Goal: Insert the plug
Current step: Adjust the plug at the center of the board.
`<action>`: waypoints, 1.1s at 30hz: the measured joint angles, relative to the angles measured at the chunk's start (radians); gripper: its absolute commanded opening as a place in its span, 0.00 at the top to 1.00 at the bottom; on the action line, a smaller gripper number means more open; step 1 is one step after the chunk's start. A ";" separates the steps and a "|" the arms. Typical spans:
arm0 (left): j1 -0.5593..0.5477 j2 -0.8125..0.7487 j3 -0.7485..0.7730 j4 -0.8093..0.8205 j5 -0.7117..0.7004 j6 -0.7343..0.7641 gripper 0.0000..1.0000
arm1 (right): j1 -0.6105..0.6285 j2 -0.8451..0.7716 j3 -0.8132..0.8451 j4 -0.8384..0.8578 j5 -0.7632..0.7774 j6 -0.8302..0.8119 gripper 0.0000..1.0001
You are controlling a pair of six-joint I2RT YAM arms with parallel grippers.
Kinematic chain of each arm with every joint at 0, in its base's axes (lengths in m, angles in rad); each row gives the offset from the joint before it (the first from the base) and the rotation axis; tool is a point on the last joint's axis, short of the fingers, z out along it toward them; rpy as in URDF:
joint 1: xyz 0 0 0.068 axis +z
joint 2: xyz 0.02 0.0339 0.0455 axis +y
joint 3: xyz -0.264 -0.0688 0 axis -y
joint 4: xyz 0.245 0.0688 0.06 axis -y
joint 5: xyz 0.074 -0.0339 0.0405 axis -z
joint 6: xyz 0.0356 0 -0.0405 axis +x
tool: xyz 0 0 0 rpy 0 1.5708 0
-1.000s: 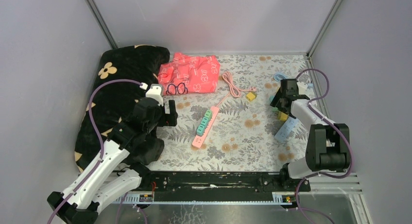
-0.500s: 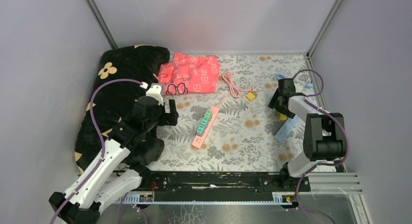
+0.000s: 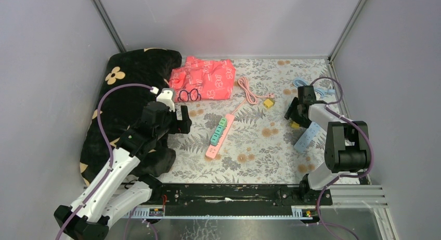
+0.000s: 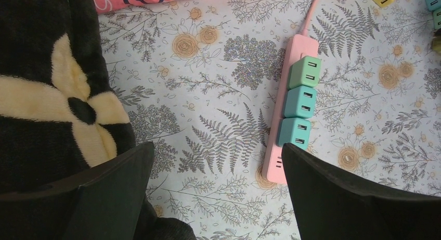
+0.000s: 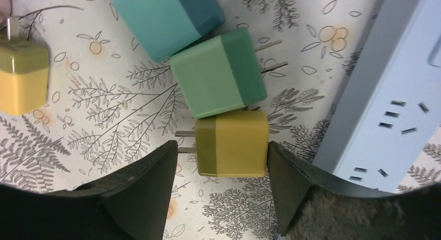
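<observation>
At the right of the table (image 3: 260, 156), just beside the pale-blue power strip (image 5: 385, 89), the right gripper (image 5: 222, 154) has come down over the yellow plug (image 5: 234, 143). Its jaws have narrowed to bracket the plug, one against its back and the other at the prong tips, and we cannot tell whether it is pinched yet. We judge the pickup is only starting and insertion not begun, while the left gripper (image 4: 218, 182) hangs wide open and empty beside the black cushion, left of the pink strip (image 4: 271, 167).
</observation>
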 measured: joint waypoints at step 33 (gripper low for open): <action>0.022 0.005 0.000 0.003 0.037 0.003 0.00 | 0.110 -0.013 0.029 0.001 0.028 -0.090 0.24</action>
